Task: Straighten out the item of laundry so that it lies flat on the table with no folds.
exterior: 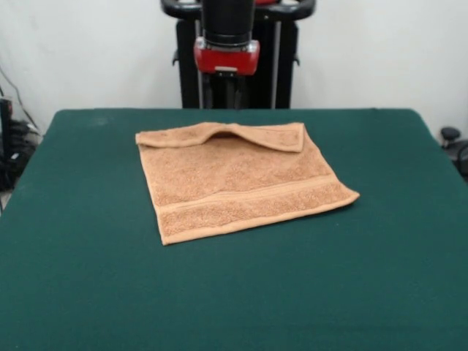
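One fold remains on the towel [238, 183]: its far edge is turned over toward us, forming a flap [259, 135] that runs left to right along the far side and is widest toward the far right corner. We see the claw [226, 93] raised at the far side of the counter [80, 278], hanging above and just beyond the folded edge, roughly over the middle of the flap. The towel therefore lies on the near side of the claw, and the fold's long axis runs across the scene, left to right. We judge that the coming move needs a short descent onto the flap and then a pull toward the far edge to lay it open. We cannot tell whether the claw is released or clenched; nothing appears to hang from it. The towel sits near the counter's centre, turned slightly so its near right corner points right. Bare green surface surrounds it on all sides, with less room on the far side.
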Robot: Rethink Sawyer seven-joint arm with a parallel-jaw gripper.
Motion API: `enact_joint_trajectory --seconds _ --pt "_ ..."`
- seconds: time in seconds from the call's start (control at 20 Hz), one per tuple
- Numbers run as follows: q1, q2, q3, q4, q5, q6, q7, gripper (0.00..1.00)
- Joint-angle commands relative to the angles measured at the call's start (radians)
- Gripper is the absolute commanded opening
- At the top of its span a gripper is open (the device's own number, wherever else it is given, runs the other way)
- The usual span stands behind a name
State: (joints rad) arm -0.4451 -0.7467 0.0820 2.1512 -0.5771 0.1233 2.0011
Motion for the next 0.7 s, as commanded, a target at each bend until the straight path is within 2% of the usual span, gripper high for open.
enact_joint_trajectory --seconds 0.05,0.7 --pt "0.053 0.108 0.007 -0.112 0.065 -0.049 0.151 1.00" --pt "0.096 0.156 -0.011 -0.180 0.075 -0.056 0.153 1.00"
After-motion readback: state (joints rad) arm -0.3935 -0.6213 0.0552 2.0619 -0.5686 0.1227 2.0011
